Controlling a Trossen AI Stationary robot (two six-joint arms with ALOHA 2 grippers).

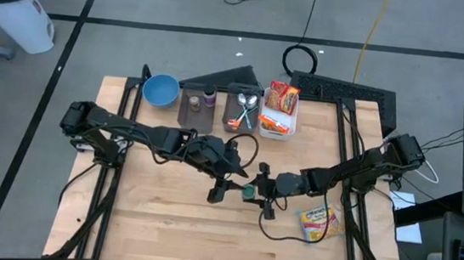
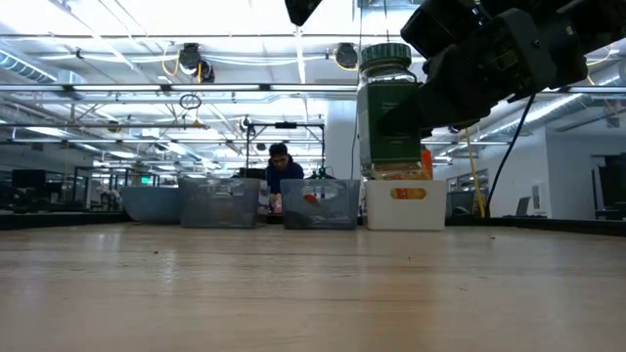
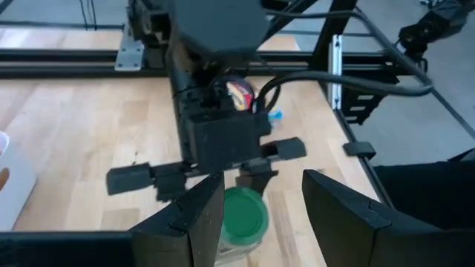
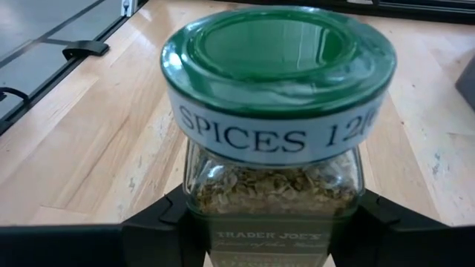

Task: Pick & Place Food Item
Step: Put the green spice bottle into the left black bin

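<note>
We saw the wooden table (image 1: 163, 226) filling the middle of the high view, with both arms meeting near its centre. The left gripper (image 1: 225, 186) stood just left of centre; its fingers (image 3: 189, 222) were spread apart and held nothing, with the jar's lid showing between them below. The right gripper (image 1: 258, 193), just right of centre, was closed on the spice jar (image 4: 274, 133), one dark finger pressed on each side of the glass.

The jar was of clear glass, filled with dry brownish-green flakes, and it had a wide green lid with a white band that read "SPICES". In the low view the jar (image 2: 389, 117) hung in the upper middle of the frame, above the table and not touching it. It stood upright: its long axis was vertical and the lid pointed up.
</note>
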